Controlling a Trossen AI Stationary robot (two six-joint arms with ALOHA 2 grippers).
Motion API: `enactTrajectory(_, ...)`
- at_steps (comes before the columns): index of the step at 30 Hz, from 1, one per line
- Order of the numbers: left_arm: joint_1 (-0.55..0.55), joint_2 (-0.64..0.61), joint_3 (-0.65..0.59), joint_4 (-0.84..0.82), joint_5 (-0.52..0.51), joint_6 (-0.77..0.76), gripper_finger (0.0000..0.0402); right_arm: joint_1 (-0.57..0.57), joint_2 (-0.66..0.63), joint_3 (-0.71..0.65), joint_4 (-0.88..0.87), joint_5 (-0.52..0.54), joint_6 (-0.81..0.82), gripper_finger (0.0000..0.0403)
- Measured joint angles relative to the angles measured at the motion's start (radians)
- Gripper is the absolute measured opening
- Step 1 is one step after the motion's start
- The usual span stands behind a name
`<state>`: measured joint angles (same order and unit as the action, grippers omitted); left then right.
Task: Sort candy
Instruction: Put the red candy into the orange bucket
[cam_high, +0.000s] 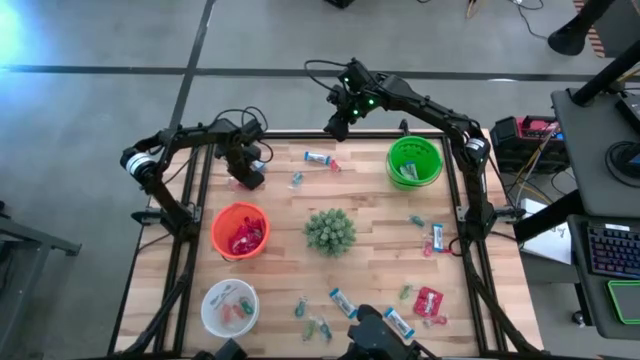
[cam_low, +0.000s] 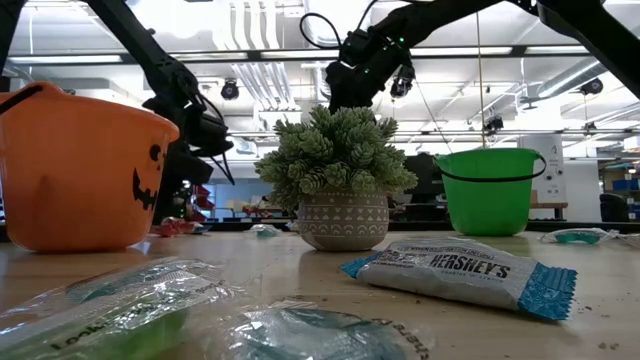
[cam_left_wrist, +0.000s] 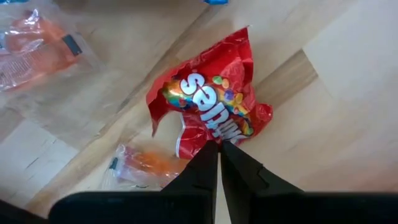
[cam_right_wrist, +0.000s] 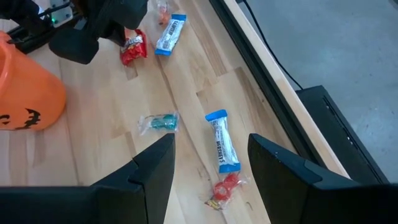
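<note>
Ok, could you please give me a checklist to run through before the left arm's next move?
1. Left jaws shut on red Skittles packet: ok.
2. Packet lifted off the table: cannot tell.
3. Orange bowl, holding red packets, unobstructed: ok.
4. Plant off the path from packet to bowl: ok.
5. Right jaws open, high over the table's far edge, clear: ok.

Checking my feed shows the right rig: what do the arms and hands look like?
Both arms are dark, jointed links trailing black cables. The left arm has a pale band near its elbow; the right arm shows green lights by its wrist. The right hand has two broad black fingers.
</note>
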<state>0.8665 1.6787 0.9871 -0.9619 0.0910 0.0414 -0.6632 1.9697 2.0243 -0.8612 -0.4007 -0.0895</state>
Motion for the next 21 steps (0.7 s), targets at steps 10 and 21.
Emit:
enactTrajectory(10, 0.000, -0.002, 0.000, 0.000, 0.137, 0.002, 0.0007, 0.000, 0.000, 0.000, -0.001, 0.000, 0.024, 0.0194)
enactTrajectory(21, 0.000, -0.002, 0.019, -0.003, 0.179, -0.037, 0.0109, 0.000, -0.002, 0.000, -0.002, 0.000, 0.010, 0.0194)
